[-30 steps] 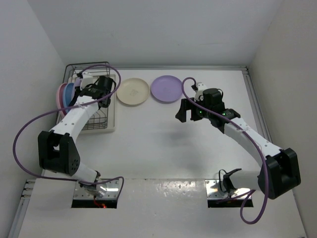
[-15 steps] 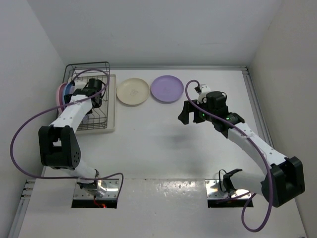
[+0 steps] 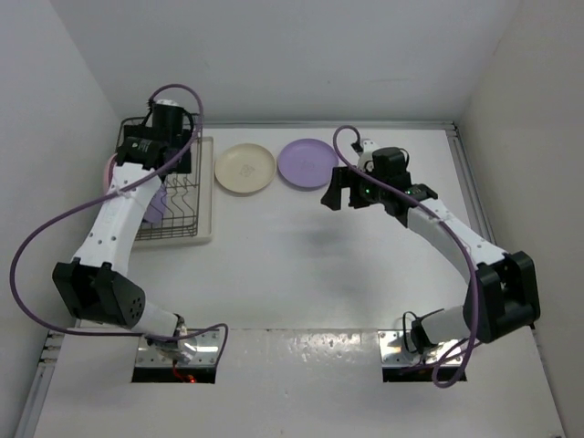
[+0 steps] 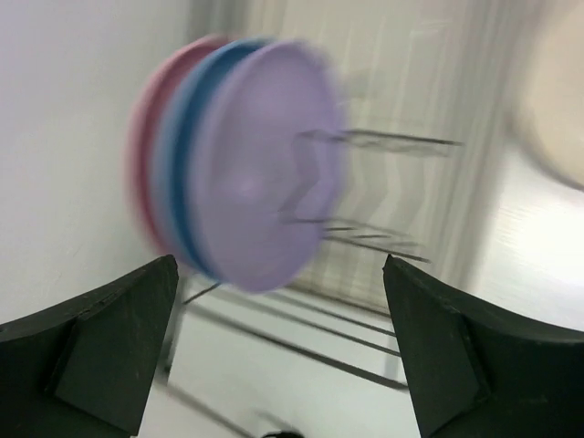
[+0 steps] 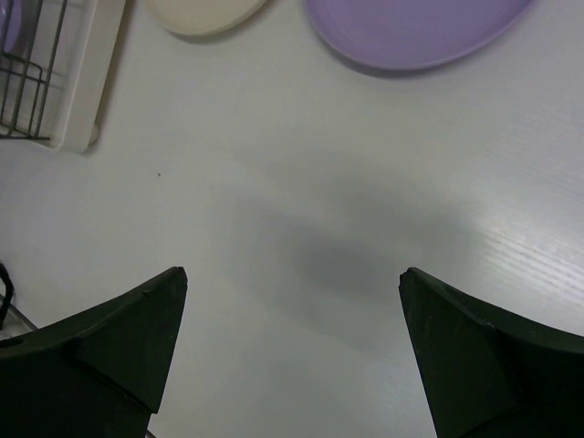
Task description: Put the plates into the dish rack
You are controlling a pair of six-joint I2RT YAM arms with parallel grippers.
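My left tool (image 4: 278,269) gapes empty facing the pink plate (image 4: 144,155), blue plate (image 4: 173,169) and purple plate (image 4: 260,182) standing in the rack (image 4: 365,239), while my right tool (image 5: 292,274) gapes empty, cream plate (image 5: 205,13) and second purple plate (image 5: 411,32) flat ahead.

A pink plate (image 4: 144,155), a blue plate (image 4: 178,182) and a purple plate (image 4: 255,182) are seen, all plain. The dish rack (image 3: 178,199) is made of dark wires, and its tray (image 3: 207,214) is pale cream. A cream plate (image 3: 245,168) and a second purple plate (image 3: 307,162) are set on the white table (image 3: 301,274). The left arm (image 3: 114,219) and right arm (image 3: 447,233) are coloured white and black, with purple cables (image 3: 175,88).
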